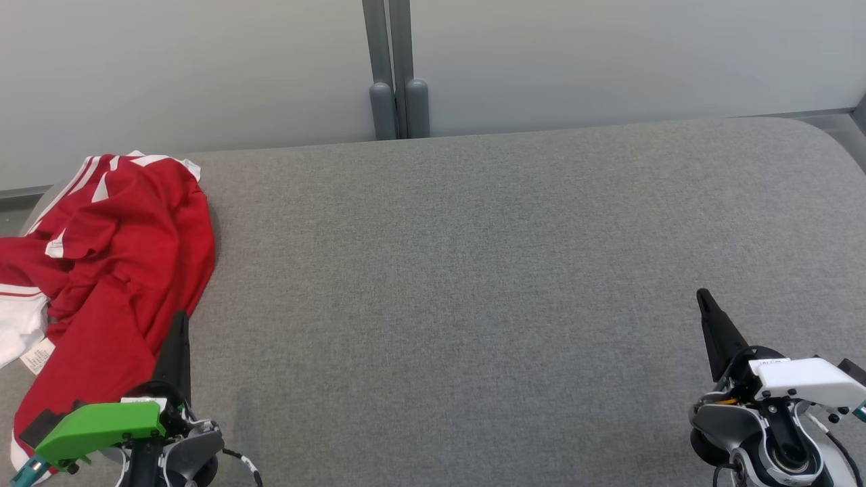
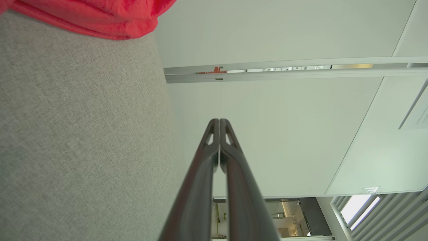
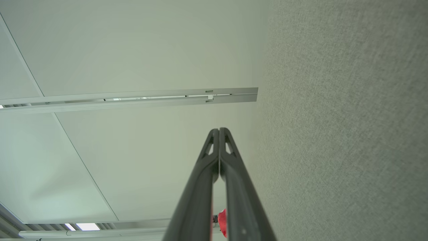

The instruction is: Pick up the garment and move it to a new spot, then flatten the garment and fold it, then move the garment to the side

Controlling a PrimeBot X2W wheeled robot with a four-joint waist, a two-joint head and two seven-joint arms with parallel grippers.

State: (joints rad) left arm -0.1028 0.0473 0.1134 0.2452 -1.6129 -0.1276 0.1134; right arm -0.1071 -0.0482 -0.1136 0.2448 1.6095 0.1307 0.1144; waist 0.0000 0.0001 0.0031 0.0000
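Red garment (image 1: pixel 122 250) lies crumpled at the table's (image 1: pixel 473 284) left end, just beside the left claw (image 1: pixel 179 318). Both claws pinched together, empty; right claw (image 1: pixel 703 295) well apart. Likely soft, light, floppy: pinch a raised fold.

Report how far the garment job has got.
Nothing looks done: the red garment lies crumpled, unfolded, at the grey table's left end. Nothing is in hand: the left gripper and right gripper are shut and empty. Picking up, flattening, folding and moving aside are all left.
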